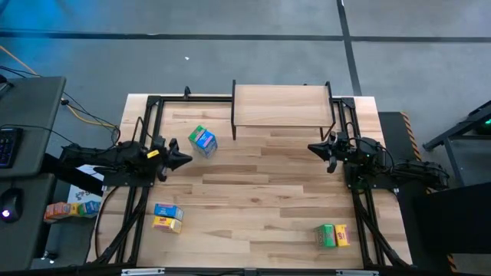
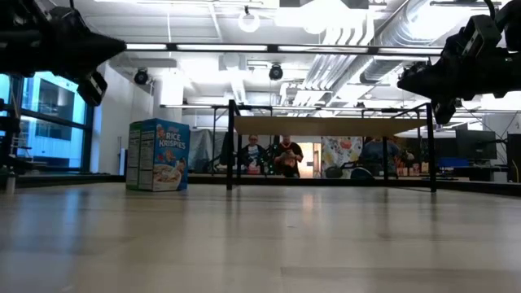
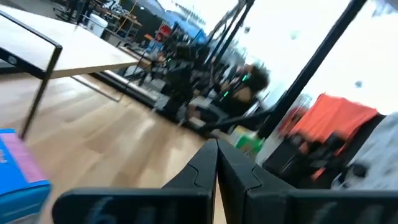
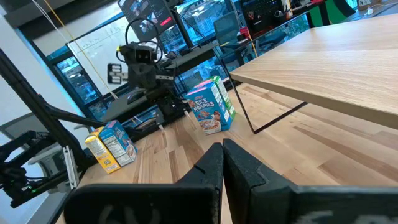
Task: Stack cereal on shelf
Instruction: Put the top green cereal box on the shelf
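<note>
The left gripper (image 1: 186,159) is being held pressed together and empty above the table (image 1: 261,207), at its left edge. The blue-and-green cereal box (image 1: 202,140) is standing just beyond its tip, apart from it, towards the shelf (image 1: 280,105). The right gripper (image 1: 313,147) is likewise being kept pressed together and empty at the table's right edge, just in front of the shelf's right legs. A blue-and-yellow pair of boxes (image 1: 167,218) is near the front left, and a green-and-yellow pair (image 1: 333,235) near the front right, both well apart from the grippers. Nothing is resting on the shelf.
</note>
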Tool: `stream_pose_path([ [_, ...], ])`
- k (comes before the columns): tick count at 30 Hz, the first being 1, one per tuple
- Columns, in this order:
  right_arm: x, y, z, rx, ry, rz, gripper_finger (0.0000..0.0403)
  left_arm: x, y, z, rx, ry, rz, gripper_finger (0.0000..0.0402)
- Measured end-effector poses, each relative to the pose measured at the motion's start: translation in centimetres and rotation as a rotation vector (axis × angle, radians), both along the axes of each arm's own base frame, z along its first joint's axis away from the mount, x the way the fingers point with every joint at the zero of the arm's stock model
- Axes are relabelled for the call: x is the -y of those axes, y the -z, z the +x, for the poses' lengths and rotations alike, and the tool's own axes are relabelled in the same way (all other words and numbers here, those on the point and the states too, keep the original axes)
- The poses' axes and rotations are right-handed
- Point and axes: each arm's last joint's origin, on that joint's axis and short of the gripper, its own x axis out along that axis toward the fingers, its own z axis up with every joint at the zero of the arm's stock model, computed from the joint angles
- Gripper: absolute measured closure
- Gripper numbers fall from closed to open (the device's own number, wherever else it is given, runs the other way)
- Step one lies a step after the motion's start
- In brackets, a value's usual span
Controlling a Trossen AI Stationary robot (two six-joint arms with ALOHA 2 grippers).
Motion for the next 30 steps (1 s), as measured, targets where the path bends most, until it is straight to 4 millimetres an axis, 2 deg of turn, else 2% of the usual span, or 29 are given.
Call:
stream_pose_path([
  [3,0.0,0.0,0.0,0.0,0.0,0.0,0.0402,0.0,-0.7,-0.1,0.075,0.006,-0.08,0.0398],
  [7,0.0,0.0,0.0,0.0,0.0,0.0,0.0402,-0.4,-1.9,-0.4,0.194,-0.107,-0.125,0.0394],
  [10,0.0,0.0,0.0,0.0,0.0,0.0,0.0402,-0.8,-2.9,-0.5,0.16,-0.204,-0.153,0.0368],
  [15,0.0,0.0,0.0,0.0,0.0,0.0,0.0402,-1.5,-5.0,0.2,-0.044,-0.296,-0.153,0.0288],
  [21,0.0,0.0,0.0,0.0,0.0,0.0,0.0402,-2.9,-9.1,2.5,-0.314,-0.36,-0.087,0.0197],
  [26,0.0,0.0,0.0,0.0,0.0,0.0,0.0402,-5.4,-12.3,4.8,-0.622,-0.473,-0.04,0.016],
  [30,0.0,0.0,0.0,0.0,0.0,0.0,0.0402,-7.8,-13.2,6.2,-0.863,-0.55,-0.086,0.0145],
])
